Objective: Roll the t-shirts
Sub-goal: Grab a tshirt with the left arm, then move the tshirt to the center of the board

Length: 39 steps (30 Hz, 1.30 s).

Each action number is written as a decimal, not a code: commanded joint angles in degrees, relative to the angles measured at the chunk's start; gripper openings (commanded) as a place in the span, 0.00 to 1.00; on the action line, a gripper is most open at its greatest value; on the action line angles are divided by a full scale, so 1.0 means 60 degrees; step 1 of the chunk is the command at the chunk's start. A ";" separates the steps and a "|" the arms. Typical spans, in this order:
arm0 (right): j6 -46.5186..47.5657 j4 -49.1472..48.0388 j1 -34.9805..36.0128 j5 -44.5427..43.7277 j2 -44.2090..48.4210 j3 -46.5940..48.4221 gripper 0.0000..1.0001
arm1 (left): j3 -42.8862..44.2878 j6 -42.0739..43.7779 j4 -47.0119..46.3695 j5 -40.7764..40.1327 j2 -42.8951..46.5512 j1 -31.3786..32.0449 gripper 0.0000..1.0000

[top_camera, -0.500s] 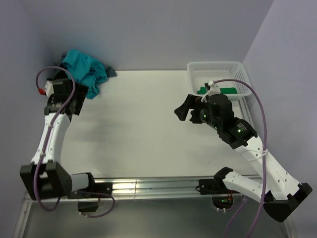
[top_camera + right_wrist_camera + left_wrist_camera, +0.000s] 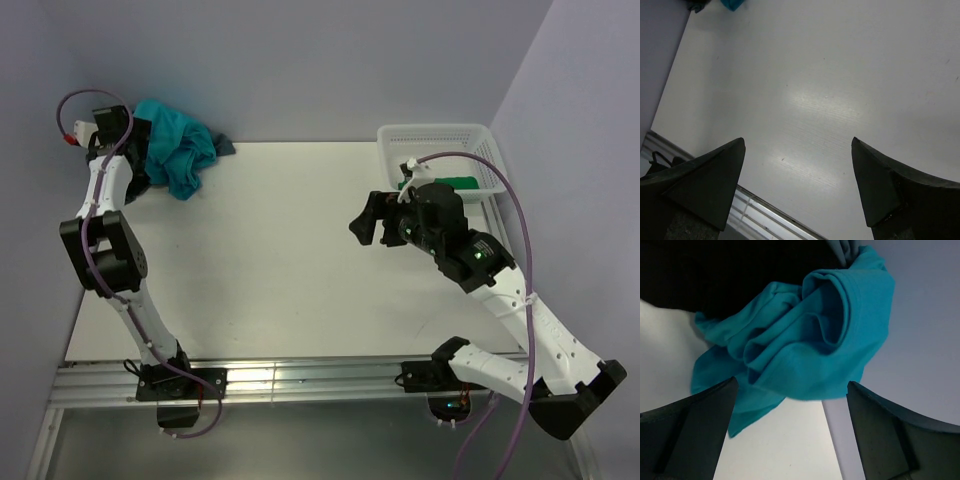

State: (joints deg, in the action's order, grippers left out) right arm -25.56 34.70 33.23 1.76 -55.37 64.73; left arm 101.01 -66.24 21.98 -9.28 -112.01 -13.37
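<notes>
A crumpled bright teal t-shirt (image 2: 178, 148) lies in the far left corner of the table, with a grey-blue shirt edge (image 2: 224, 146) behind it. In the left wrist view the teal t-shirt (image 2: 810, 345) fills the middle, with black fabric (image 2: 715, 270) above it. My left gripper (image 2: 142, 170) is open and empty just short of the pile, and its fingertips (image 2: 690, 425) sit above the table. A dark green t-shirt (image 2: 452, 183) lies in the white mesh basket (image 2: 436, 137). My right gripper (image 2: 368, 222) is open and empty above the table's middle right, as the right wrist view (image 2: 797, 167) shows.
The basket stands at the far right corner. Lilac walls close in the back and both sides. The metal rail (image 2: 770, 210) runs along the table's near edge. The right wrist view shows bare white tabletop (image 2: 830, 90) below the fingers.
My left arm has swung back toward the far left corner, bringing its gripper closer to the teal t-shirt. The right gripper has barely shifted.
</notes>
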 commanded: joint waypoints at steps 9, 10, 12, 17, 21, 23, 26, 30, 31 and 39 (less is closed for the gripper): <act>0.0349 0.0266 0.0027 -0.0688 0.0045 0.0403 0.93 | 0.1650 -0.0972 -0.1391 0.1004 -0.2527 -0.0043 0.86; 0.0320 0.0354 0.0027 -0.0732 0.0016 0.0418 0.93 | 0.1796 -0.0987 -0.1537 0.1280 -0.2688 -0.0043 0.80; 0.0305 0.0413 0.0027 -0.0762 -0.0014 0.0447 0.93 | 0.2175 -0.1074 -0.1830 0.1472 -0.3157 -0.0028 0.52; 0.0217 0.0370 0.0013 -0.0747 0.0001 0.0374 0.92 | 0.2999 -0.0827 -0.1554 0.2205 -0.3204 0.0059 0.00; 0.0320 0.0136 0.0013 -0.0659 -0.0043 0.0242 0.92 | 0.1671 -0.0212 -0.1510 0.2279 -0.1347 0.0454 0.00; 0.0407 0.0003 0.0013 -0.0732 -0.0145 0.0257 0.92 | 0.1214 0.0257 -0.1160 0.2075 -0.0018 0.0848 0.00; 0.0466 -0.0201 -0.0002 -0.0602 -0.0306 0.0388 0.91 | 0.0788 0.0843 -0.0356 0.1826 0.1550 0.1593 0.00; 0.0481 -0.0567 -0.0046 -0.0513 -0.0439 0.0505 0.90 | 0.0013 0.1356 0.0509 0.1606 0.3444 0.3264 0.00; 0.0466 -0.0684 -0.0089 -0.0513 -0.0468 0.0535 0.90 | -0.0120 0.1313 0.0773 0.1300 0.3825 0.3645 0.00; 0.0144 -0.0949 -0.0163 -0.0105 -0.0498 0.0609 0.89 | -0.2153 0.0712 0.1070 0.0491 0.7065 0.5611 0.00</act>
State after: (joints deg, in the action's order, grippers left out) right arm -24.23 32.16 32.60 -0.71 -59.05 66.04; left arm 93.06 -61.14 26.39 -2.02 -70.43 21.43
